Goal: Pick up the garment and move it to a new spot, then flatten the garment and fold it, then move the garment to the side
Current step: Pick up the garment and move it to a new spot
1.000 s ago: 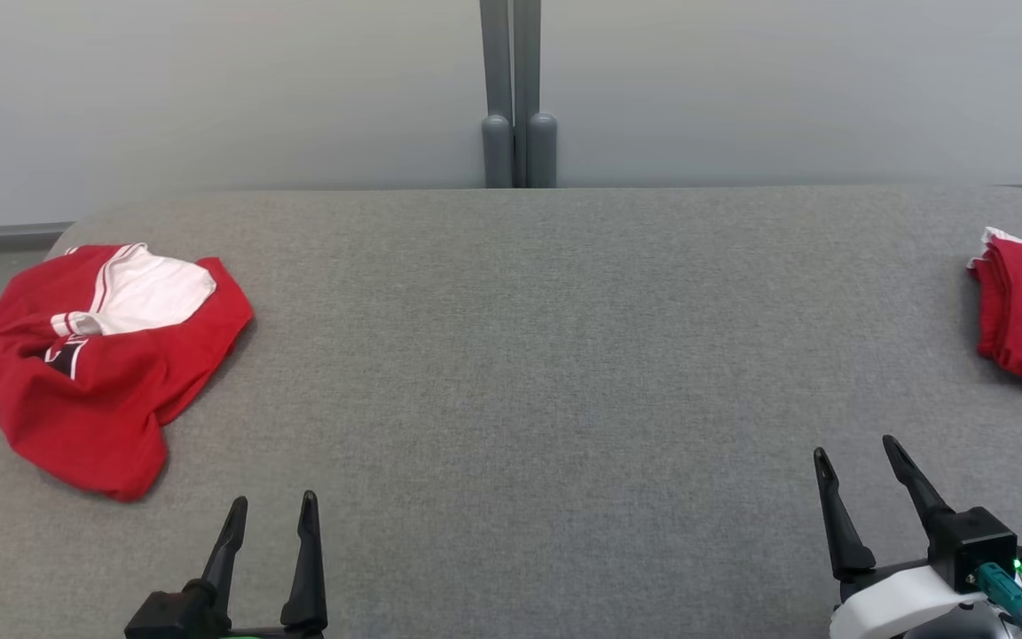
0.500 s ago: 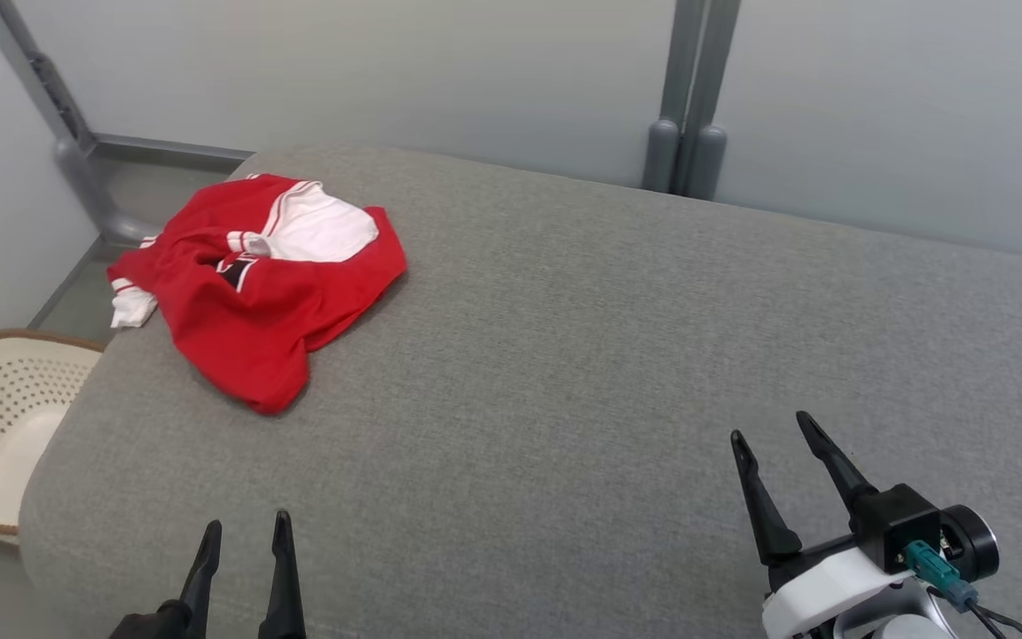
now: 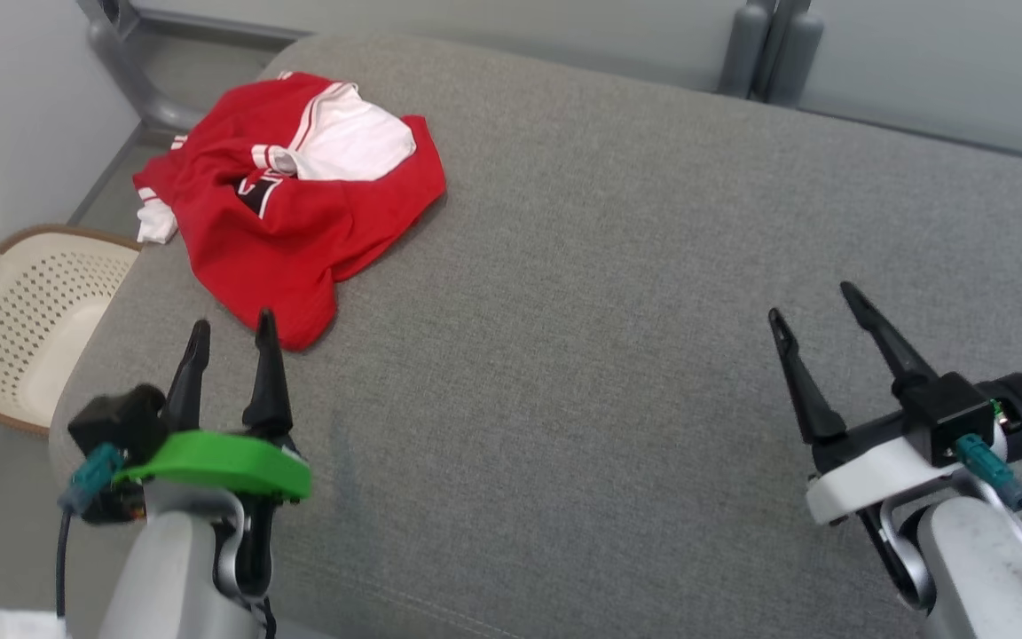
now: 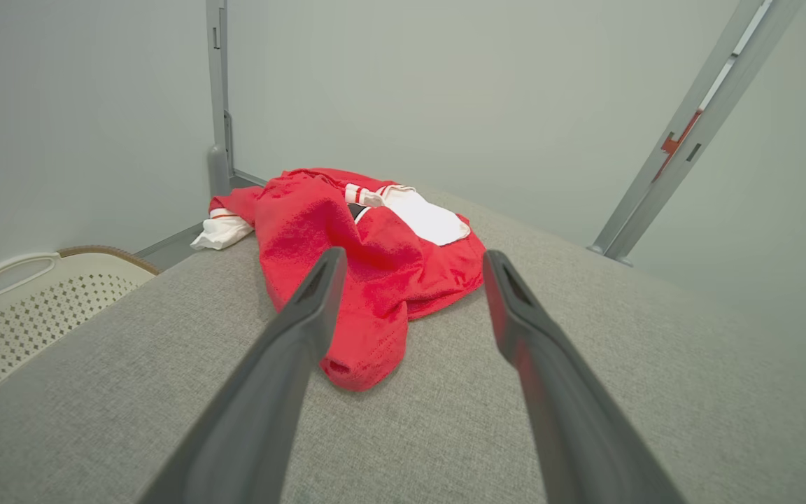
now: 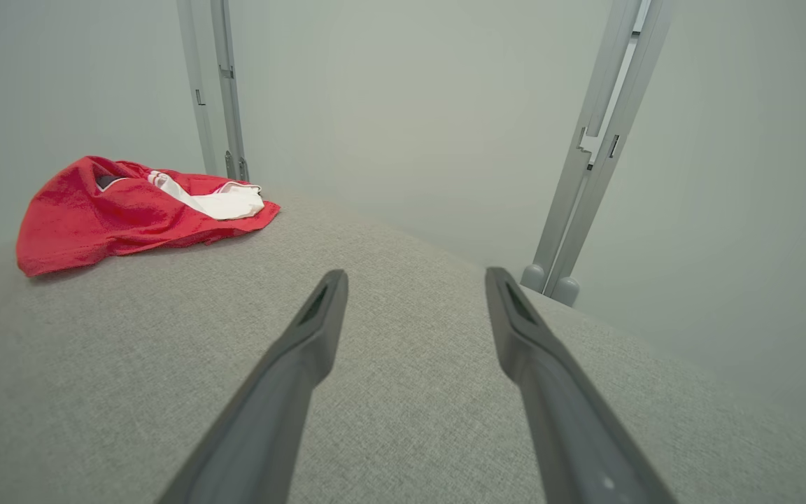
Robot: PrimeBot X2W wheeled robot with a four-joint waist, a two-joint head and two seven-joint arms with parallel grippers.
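A crumpled red garment with white panels and striped trim lies on the far left part of the grey padded table; one white cuff hangs over the left edge. My left gripper is open, its fingertips just short of the garment's near hem, nothing between them. In the left wrist view the garment lies straight ahead between the fingers. My right gripper is open over bare table at the right, well away from the garment.
A cream perforated laundry basket stands on the floor beside the table's left edge. Grey metal posts rise behind the table against pale walls. Another post stands at the far left corner.
The head camera has turned left and dipped, bringing the garment and basket closer in view. The left arm has risen into view with its fingers near the garment's hem. Both grippers stay open.
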